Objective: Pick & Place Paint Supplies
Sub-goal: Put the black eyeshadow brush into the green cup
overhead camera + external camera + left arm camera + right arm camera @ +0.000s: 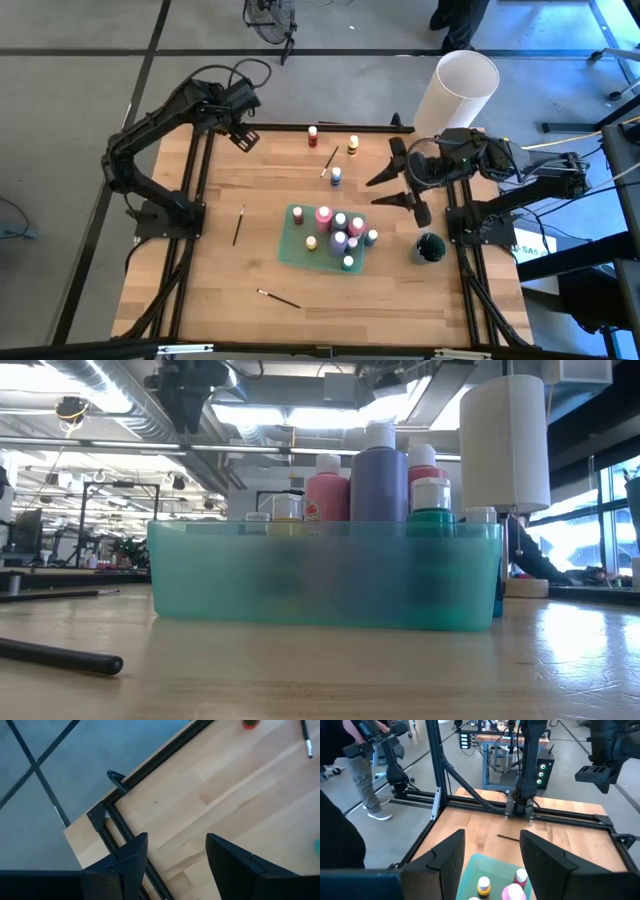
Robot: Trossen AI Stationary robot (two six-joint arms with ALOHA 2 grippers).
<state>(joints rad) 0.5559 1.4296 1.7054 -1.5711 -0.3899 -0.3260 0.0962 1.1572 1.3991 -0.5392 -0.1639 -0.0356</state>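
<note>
Above the table's right side, right pincer [395,180] apart and empty, near green tray [291,250] already holding most paint bottles [338,235]. Left pincer [243,135] apart, at far-left corner. Still outside: four bottles [336,176], three brushes [238,225].

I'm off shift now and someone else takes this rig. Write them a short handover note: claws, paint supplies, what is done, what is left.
Left claw: open, empty, at the far left corner of the table.
Right claw: open, empty, right of the translucent green plastic tray.
Done: about eight small paint bottles stand in the tray.
Left: red bottle, yellow bottle and blue bottle at the far edge; another blue bottle just right of the tray; three thin dark-handled brushes loose on the wooden table.
</note>
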